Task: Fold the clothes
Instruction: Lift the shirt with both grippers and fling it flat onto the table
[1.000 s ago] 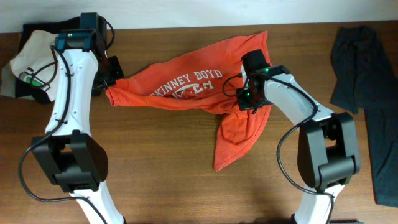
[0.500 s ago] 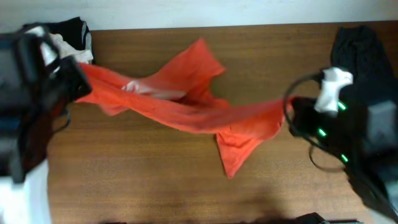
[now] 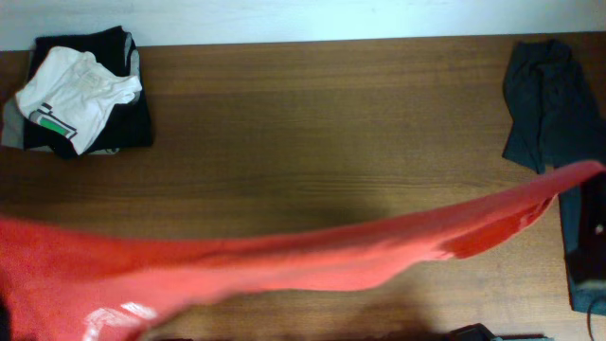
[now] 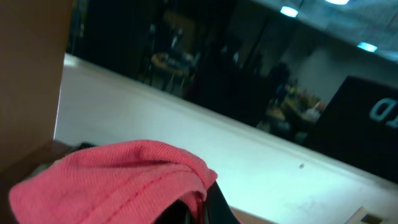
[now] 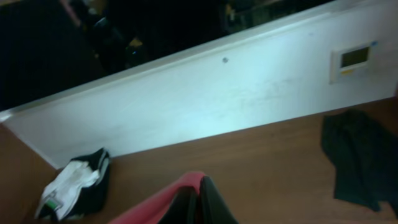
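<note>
Holding shirt [image 3: 284, 270] stretched in the air over table [image 3: 312, 123] — long axis 8 to 2 o'clock overhead, low across frame. Pinched at the 8 o'clock end by left gripper [image 4: 208, 200], closed on a bunched edge; pinched at the 2 o'clock end by right gripper [image 5: 199, 200], closed on red cloth. No nearer arm, one per end. Probably needs lowering flat toward 12 o'clock. Seen overhead only: most of the span. Seen from wrists only: the left grip. Well apart from white shirt [image 3: 71, 95] at 10 o'clock and dark garment [image 3: 540, 104] at 2.
</note>
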`<state>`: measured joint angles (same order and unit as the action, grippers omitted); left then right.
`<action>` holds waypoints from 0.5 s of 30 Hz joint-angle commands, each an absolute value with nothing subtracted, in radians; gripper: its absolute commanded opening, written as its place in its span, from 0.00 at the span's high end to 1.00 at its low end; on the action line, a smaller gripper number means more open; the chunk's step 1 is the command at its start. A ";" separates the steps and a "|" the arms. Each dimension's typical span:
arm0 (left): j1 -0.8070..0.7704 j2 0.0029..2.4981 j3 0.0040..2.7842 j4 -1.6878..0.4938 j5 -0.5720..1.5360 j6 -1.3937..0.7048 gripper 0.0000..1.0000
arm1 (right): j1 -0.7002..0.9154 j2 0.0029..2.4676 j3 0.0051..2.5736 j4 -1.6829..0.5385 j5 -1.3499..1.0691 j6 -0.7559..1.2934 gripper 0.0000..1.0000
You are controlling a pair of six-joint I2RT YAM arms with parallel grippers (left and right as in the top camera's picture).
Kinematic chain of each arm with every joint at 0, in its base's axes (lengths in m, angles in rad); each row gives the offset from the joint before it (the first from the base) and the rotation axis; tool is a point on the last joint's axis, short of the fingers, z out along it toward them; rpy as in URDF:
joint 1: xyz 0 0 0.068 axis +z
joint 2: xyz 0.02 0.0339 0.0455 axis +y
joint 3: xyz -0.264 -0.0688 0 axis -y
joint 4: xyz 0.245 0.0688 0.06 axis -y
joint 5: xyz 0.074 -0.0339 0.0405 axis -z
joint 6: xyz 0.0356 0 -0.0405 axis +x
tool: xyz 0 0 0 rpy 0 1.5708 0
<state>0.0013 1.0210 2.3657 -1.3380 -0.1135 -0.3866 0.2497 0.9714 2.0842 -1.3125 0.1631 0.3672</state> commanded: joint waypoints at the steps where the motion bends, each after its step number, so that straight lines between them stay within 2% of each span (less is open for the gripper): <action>1: 0.003 1.256 2.345 -1.316 -0.142 -0.388 0.99 | 0.247 1.108 2.091 -1.284 0.327 0.391 0.96; 5: 0.003 1.522 2.345 -1.249 -0.208 -0.388 0.99 | 0.246 1.314 2.091 -1.212 0.383 0.390 0.96; 9: 0.003 1.887 2.345 -1.046 -0.274 -0.388 0.99 | 0.169 1.663 2.091 -1.037 0.366 0.401 0.96; 11: 0.003 2.026 2.345 -0.955 -0.274 -0.389 0.87 | 0.130 1.804 2.091 -0.964 0.325 0.400 0.96; 13: 0.003 2.160 2.345 -0.874 -0.271 -0.389 0.82 | 0.097 1.950 2.091 -0.922 0.287 0.398 0.94; 14: 0.003 2.209 2.345 -0.847 -0.265 -0.389 0.70 | 0.088 2.002 2.091 -0.918 0.269 0.398 0.88; 15: 0.002 2.267 2.345 -0.815 -0.262 -0.389 0.44 | 0.079 2.065 2.091 -0.917 0.253 0.398 0.52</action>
<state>0.0013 2.1532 2.3356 -0.8616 -0.2447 -0.3889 0.1127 1.9514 2.0907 -0.9211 0.2985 0.3908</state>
